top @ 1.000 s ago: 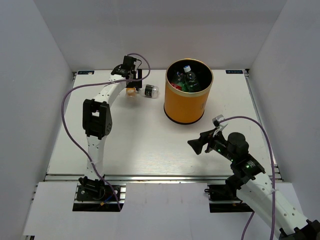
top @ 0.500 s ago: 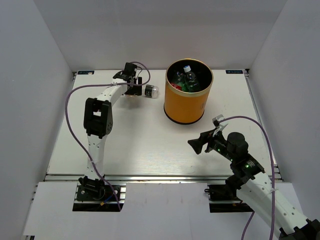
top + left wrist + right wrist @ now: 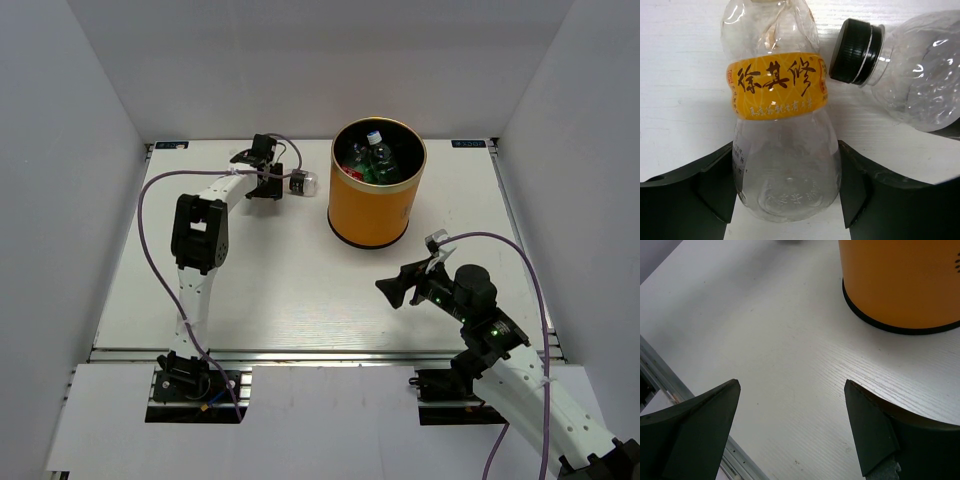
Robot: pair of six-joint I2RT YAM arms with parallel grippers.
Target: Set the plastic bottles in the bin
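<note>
The left claw [image 3: 786, 167] is closed, still wide open, around the lower body of a clear yellow-labelled bottle [image 3: 776, 90]. Its dark fingers [image 3: 710, 192] press against both sides of the bottle. The bottle runs from the claw toward 12 o'clock in the wrist view, with its label band just past the fingertips. Whether it rests on the white counter [image 3: 680, 90] or is just off it is hard to judge from here.

At 2 o'clock from the label lies a second clear bottle, the black-capped bottle [image 3: 915, 75]. It is on its side, with its cap pointing at the held bottle's shoulder, very near or touching it.

In the top view the orange bin [image 3: 370, 210] stands upright at about 3 o'clock from this claw, near but apart. Several bottles [image 3: 372, 155] lie inside it against the black lining, and a green one and red labels can be made out.

The right claw [image 3: 791, 385] is spread wide and holds nothing, hanging over bare counter. In the top view it sits at about 5 o'clock from the bin. In its own wrist view the bin's dark base rim curves across at 1 o'clock.
</note>
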